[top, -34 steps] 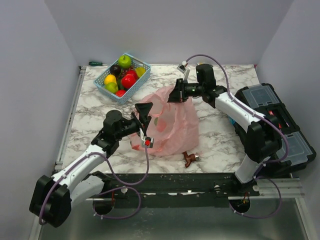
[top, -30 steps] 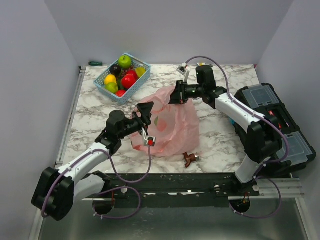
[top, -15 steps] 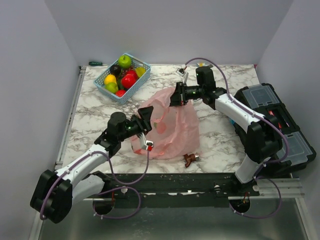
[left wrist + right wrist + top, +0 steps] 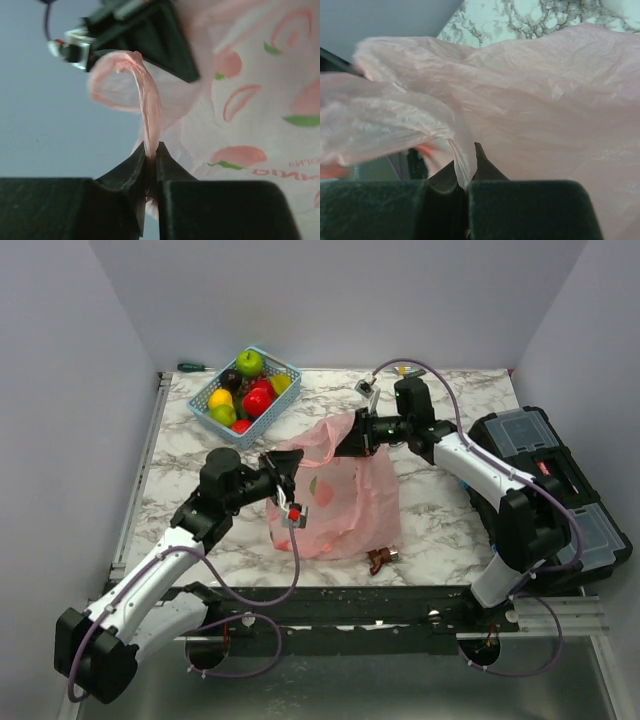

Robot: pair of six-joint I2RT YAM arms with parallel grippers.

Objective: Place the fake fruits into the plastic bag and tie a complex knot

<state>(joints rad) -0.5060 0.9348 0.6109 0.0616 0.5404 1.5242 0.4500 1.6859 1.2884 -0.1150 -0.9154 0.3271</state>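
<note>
Plastic bag (image 4: pixel 345 502) pinched by left claw (image 4: pixel 151 151), right claw (image 4: pixel 466 174), both reaching inward

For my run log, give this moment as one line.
left pincer: shut on plastic bag | right pincer: shut on plastic bag | fake fruits: in blue basket

The left gripper (image 4: pixel 151 150) has its two dark fingertips pressed together on a twisted pink handle (image 4: pixel 148 107) of the plastic bag (image 4: pixel 260 115). The handle rises straight up from the tips and curls over to the left in a loop. Behind the loop sits a black angular part (image 4: pixel 160 45), and the bag's translucent wall, printed with red crescents, green leaves and red lettering, fills the right side.
</note>
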